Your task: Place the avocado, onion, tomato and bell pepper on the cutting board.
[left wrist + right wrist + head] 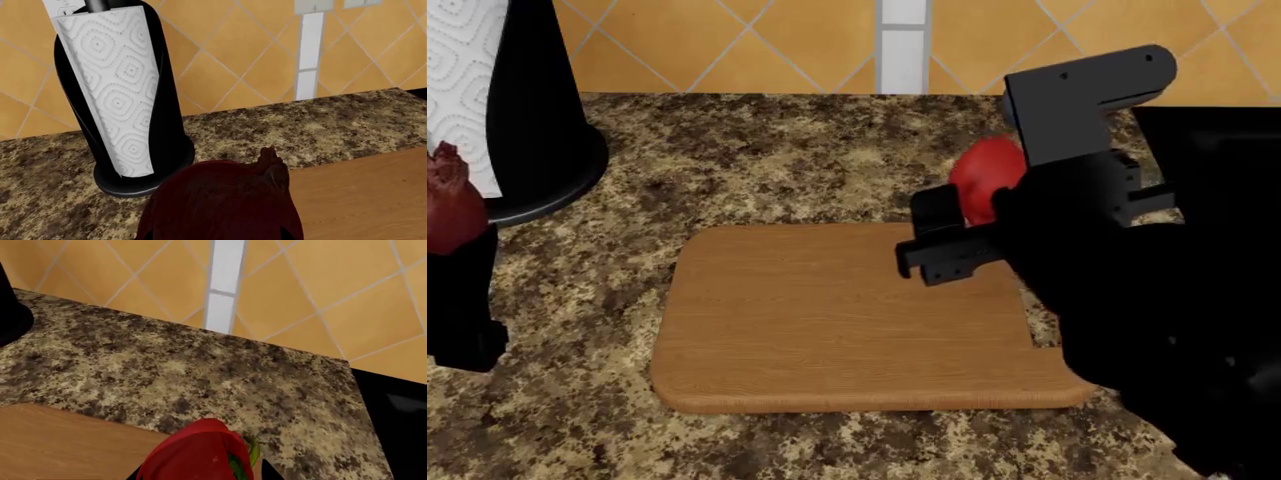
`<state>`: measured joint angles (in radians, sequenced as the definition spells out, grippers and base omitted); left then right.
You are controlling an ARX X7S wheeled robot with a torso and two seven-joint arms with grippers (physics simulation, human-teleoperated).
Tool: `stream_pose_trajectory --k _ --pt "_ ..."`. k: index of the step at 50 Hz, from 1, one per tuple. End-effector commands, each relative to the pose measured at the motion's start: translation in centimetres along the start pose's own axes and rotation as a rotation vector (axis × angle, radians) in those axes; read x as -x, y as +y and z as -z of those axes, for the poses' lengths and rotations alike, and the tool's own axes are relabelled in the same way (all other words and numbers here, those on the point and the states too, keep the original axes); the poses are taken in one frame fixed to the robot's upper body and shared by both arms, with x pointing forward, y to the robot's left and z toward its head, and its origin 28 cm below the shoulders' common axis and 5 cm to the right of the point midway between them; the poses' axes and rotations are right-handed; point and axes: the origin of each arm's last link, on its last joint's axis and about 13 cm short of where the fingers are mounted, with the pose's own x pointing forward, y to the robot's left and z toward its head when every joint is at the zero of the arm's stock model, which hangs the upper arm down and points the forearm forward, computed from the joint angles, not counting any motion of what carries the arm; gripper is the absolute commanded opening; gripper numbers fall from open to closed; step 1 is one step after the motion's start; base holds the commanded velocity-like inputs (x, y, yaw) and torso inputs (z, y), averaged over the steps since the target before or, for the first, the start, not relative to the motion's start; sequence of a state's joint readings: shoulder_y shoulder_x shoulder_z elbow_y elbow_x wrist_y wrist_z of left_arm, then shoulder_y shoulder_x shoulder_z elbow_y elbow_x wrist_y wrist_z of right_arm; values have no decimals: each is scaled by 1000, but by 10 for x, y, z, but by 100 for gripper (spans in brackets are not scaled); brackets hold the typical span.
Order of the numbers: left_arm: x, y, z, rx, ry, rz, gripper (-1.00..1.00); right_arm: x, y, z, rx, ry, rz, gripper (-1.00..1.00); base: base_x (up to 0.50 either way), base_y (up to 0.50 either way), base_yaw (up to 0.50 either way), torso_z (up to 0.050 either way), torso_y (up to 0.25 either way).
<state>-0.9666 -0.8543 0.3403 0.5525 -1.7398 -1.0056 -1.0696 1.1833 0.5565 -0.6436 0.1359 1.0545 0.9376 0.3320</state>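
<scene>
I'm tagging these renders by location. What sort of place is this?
Most likely a kitchen counter: a speckled granite worktop, an orange tiled backsplash, a paper towel roll on a black holder and a wooden cutting board.

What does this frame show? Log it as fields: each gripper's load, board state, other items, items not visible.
left gripper: shut on the onion, beside the cutting board's left edge
right gripper: shut on the bell pepper, green stem visible in the right wrist view, at the board's far right corner
cutting board: bare, on the granite counter
other: paper towel holder by the tiled wall
not visible: avocado, tomato
</scene>
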Motion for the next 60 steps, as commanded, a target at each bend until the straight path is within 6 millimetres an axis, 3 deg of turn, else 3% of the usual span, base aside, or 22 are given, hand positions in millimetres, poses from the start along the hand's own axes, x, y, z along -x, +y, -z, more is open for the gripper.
stream_pose_trajectory --k 1,23,60 --pt "-1 -1 -4 35 -24 24 -100 -13 5 1 8 -3 -58 -100 0 0 0 0 0" --pt "-1 0 -3 36 -26 23 -100 -41 3 5 12 29 -28 -100 0 0 0 0 0" --pt "0 0 -4 37 -28 18 -100 -52 2 36 26 118 5 -100 0 0 0 0 0"
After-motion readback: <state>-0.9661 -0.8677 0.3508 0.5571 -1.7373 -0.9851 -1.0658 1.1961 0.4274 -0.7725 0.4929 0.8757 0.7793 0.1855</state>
